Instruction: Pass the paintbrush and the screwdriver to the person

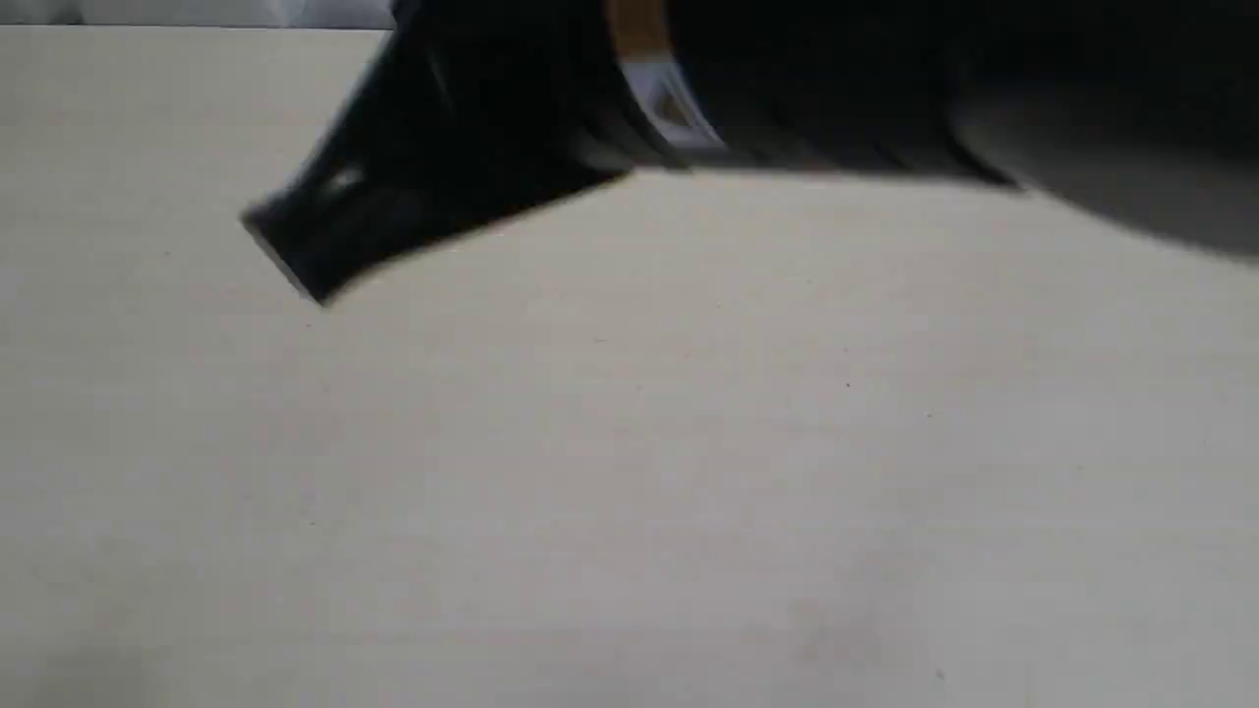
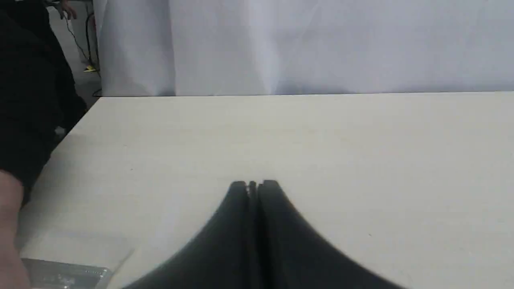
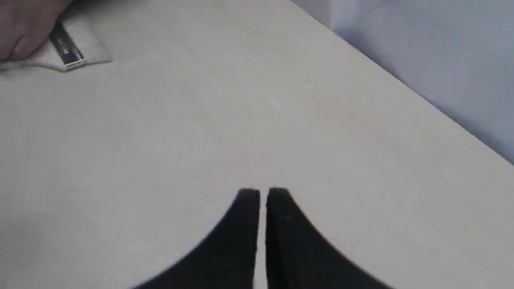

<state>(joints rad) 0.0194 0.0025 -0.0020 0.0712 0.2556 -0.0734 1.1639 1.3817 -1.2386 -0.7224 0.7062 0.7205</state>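
The paintbrush (image 3: 76, 54) lies on the pale table, showing its silver ferrule and whitish bristles, and the person's bare hand (image 3: 24, 28) rests on its handle end. The left wrist view catches the same paintbrush (image 2: 64, 275) beside the person's forearm (image 2: 8, 228). My left gripper (image 2: 253, 185) is shut and holds nothing, hovering over bare table. My right gripper (image 3: 263, 193) is shut to a thin slit, also holding nothing, well away from the brush. The screwdriver is out of view.
A blurred black arm (image 1: 472, 128) crosses the top of the exterior view above the table (image 1: 629, 472); it is my right arm. A white curtain (image 2: 305, 44) hangs behind the table's far edge. The person's dark clothing (image 2: 28, 80) stands at the table's side.
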